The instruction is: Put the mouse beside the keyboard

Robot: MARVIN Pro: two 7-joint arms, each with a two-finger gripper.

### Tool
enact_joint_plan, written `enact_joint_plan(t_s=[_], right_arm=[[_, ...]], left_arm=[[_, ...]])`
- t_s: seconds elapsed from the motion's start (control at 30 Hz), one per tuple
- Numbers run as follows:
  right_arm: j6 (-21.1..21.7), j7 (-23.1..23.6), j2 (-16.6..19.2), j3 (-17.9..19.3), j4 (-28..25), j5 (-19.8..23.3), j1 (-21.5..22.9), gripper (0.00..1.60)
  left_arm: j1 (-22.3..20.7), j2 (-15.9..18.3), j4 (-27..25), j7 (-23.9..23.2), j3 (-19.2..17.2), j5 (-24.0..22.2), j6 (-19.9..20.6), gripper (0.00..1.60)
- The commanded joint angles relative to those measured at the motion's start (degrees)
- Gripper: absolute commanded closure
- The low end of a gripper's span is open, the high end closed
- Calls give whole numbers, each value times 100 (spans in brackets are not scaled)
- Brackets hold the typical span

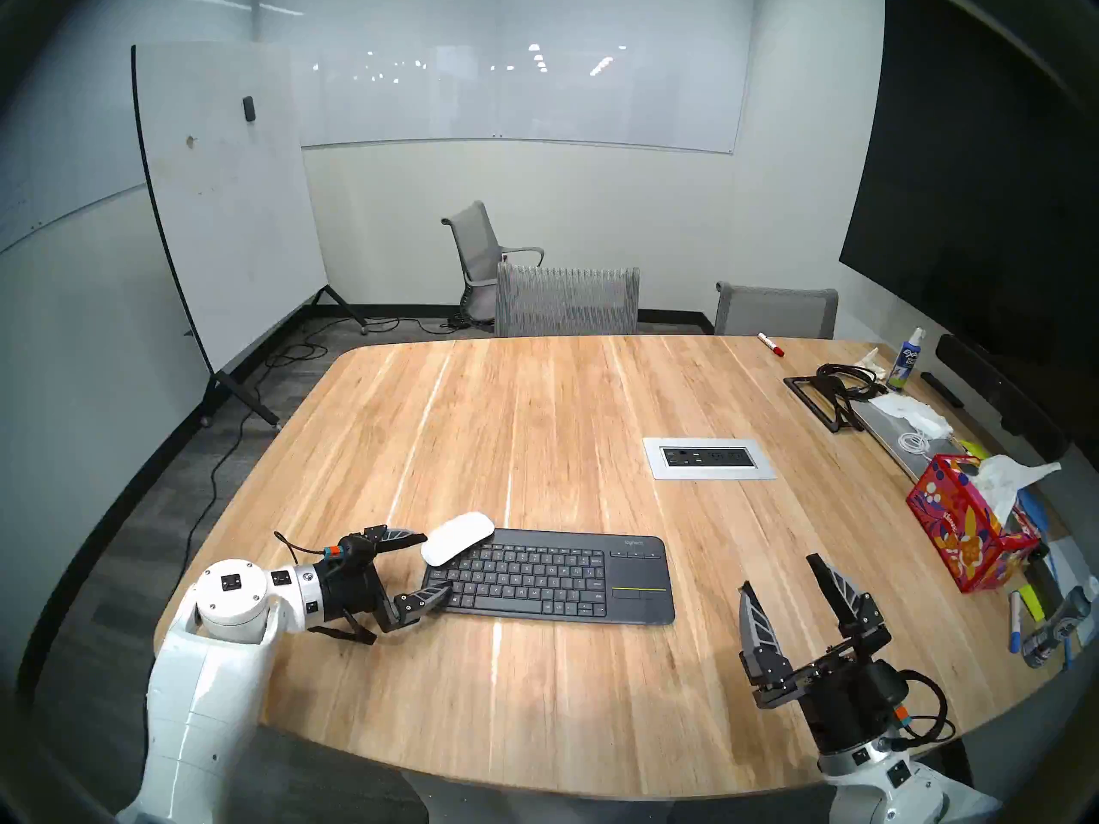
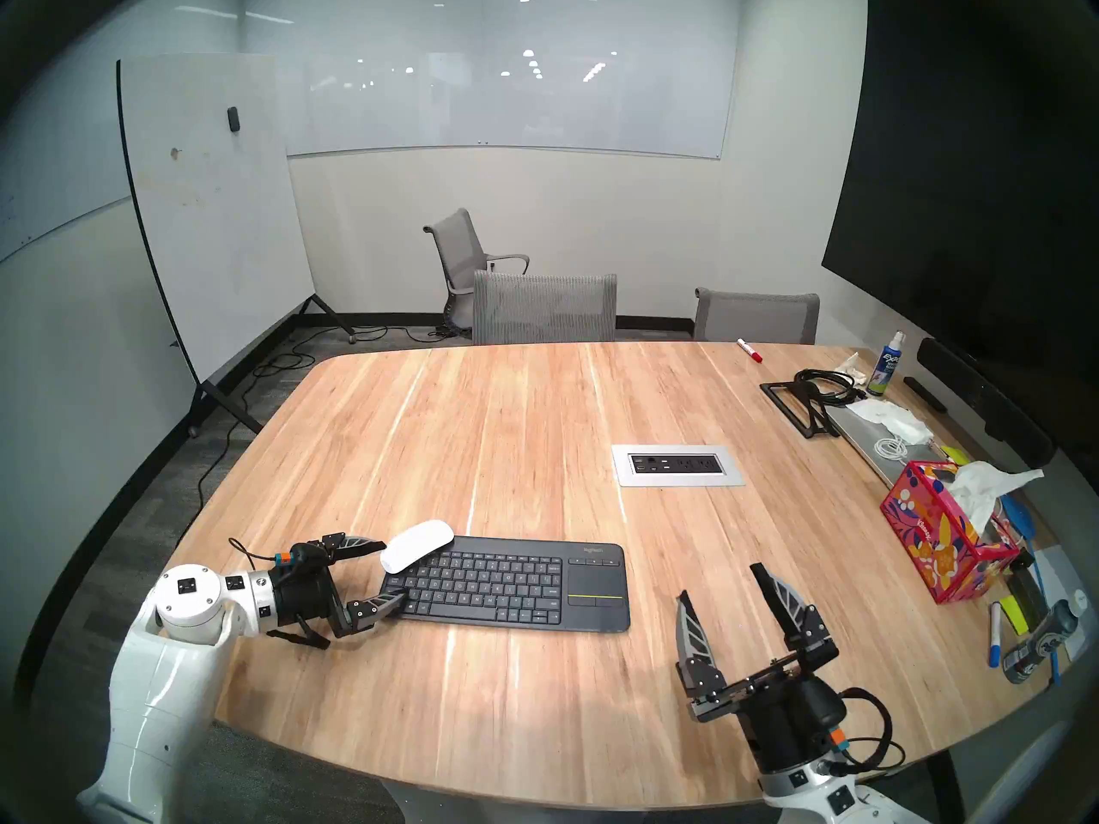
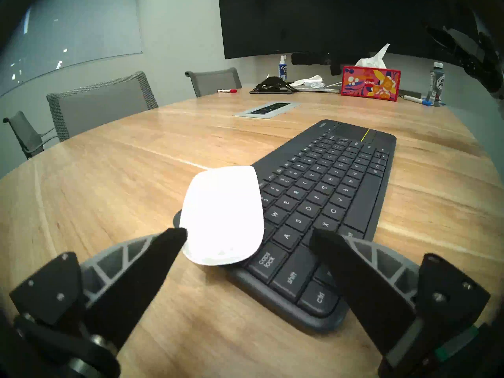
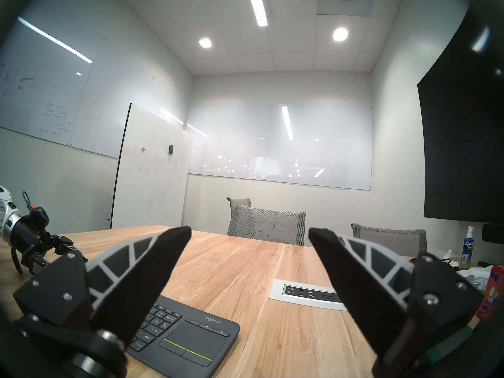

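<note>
The glossy white mouse (image 1: pixel 457 538) lies tilted on the far left corner of the dark grey keyboard (image 1: pixel 559 576), partly overhanging its edge. In the left wrist view the mouse (image 3: pixel 223 216) rests on the keyboard (image 3: pixel 321 203) just ahead of my fingers. My left gripper (image 1: pixel 437 561) is open at the keyboard's left end, one finger beside the mouse's left end, the other over the keys at the near left corner. It holds nothing. My right gripper (image 1: pixel 785 588) is open and empty, raised above the table to the right of the keyboard, pointing away.
A silver-framed outlet panel (image 1: pixel 709 458) is set in the wooden table (image 1: pixel 535 424) behind the keyboard. A red tissue box (image 1: pixel 966 531), markers, a bottle, a laptop, cables and a spray bottle (image 1: pixel 905 362) line the right edge. Grey chairs (image 1: pixel 567 301) stand at the far side.
</note>
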Motion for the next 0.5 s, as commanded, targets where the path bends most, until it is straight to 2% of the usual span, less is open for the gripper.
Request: enact_joint_plan(t_s=[0.0,0.47], right_arm=[[-7,-4,-6,3,-67,-7,-11,0],[-7,-4,-6,3,-67,-7,-11,0]], left_arm=[[-373,-80,203,123,36,-17,-14,0],[-608,-29,474,31,5,-181,-40,0]])
